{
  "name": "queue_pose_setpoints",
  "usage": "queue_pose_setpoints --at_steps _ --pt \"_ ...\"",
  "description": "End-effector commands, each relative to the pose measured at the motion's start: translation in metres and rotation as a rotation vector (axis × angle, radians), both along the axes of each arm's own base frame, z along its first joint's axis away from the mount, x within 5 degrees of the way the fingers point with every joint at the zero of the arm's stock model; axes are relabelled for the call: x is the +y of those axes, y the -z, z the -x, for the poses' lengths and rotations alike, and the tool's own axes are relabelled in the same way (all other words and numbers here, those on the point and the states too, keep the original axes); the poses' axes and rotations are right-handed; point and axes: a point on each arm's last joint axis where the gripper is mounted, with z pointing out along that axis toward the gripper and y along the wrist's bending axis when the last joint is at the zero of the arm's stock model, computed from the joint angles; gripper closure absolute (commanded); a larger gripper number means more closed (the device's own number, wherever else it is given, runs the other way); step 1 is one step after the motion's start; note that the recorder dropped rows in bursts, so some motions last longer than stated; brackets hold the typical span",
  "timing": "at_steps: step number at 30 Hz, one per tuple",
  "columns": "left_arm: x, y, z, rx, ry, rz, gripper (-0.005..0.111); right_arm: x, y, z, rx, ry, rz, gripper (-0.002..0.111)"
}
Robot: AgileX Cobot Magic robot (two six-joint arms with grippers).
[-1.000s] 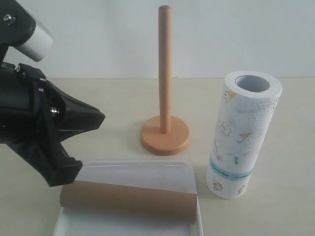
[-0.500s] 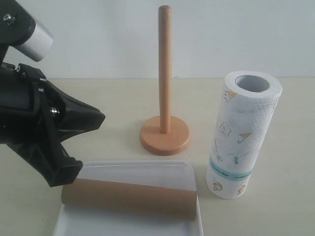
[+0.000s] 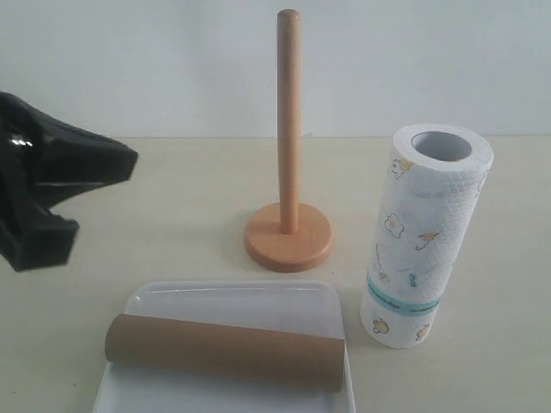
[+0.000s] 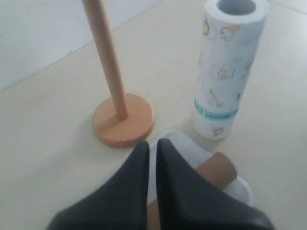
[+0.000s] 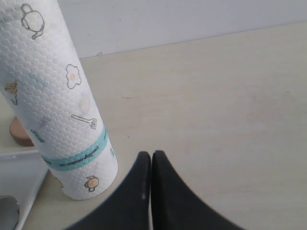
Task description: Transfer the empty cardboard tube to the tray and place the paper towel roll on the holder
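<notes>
The empty cardboard tube (image 3: 224,348) lies lengthwise across the white tray (image 3: 232,292) at the front; nothing grips it. In the left wrist view the tube's (image 4: 218,167) open end shows past the fingers, on the tray (image 4: 184,143). My left gripper (image 3: 129,161) hangs slightly open and empty, off to the left of the tray and above it (image 4: 152,143). The holder (image 3: 288,232) stands bare behind the tray. To its right the paper towel roll (image 3: 426,241) stands upright on the table. My right gripper (image 5: 151,154) is shut and empty beside the roll (image 5: 53,96); the exterior view does not show it.
A white wall runs along the back of the beige table. The holder's disc base (image 4: 123,120) sits just behind the tray's far rim. The roll (image 4: 225,72) stands close to the tray's right corner.
My left gripper has drawn back to the left and upward, away from the tray. The tube stays lying on the tray. Holder and roll have not moved.
</notes>
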Motion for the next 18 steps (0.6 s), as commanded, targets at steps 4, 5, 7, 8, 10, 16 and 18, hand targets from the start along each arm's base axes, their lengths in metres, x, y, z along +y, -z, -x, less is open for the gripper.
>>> queue_pose_setpoints --at_steps 4,5,7,8,10,16,18 --pt "0.036 -0.029 0.024 0.202 -0.225 0.494 0.102 0.0 -0.001 0.0 -0.01 -0.003 0.003 0.108" --pt "0.041 -0.033 0.028 0.202 -0.235 0.534 0.102 0.0 -0.001 0.0 -0.01 -0.003 0.003 0.108" --pt "0.052 -0.042 0.036 0.167 -0.263 0.619 0.102 0.0 -0.001 0.0 -0.01 -0.003 0.003 0.108" --pt "0.058 -0.046 0.041 0.144 -0.271 0.649 0.102 0.0 -0.001 0.0 -0.01 -0.003 0.003 0.108" --pt "0.069 -0.052 0.052 0.088 -0.297 0.687 0.102 0.0 -0.001 0.0 -0.01 -0.003 0.003 0.108" --pt "0.087 -0.058 0.083 0.071 -0.338 0.798 0.102 0.0 -0.001 0.0 -0.01 -0.003 0.003 0.108" --pt "0.089 -0.057 0.092 0.072 -0.34 0.799 0.102 0.0 -0.001 0.0 -0.01 -0.003 0.003 0.108"
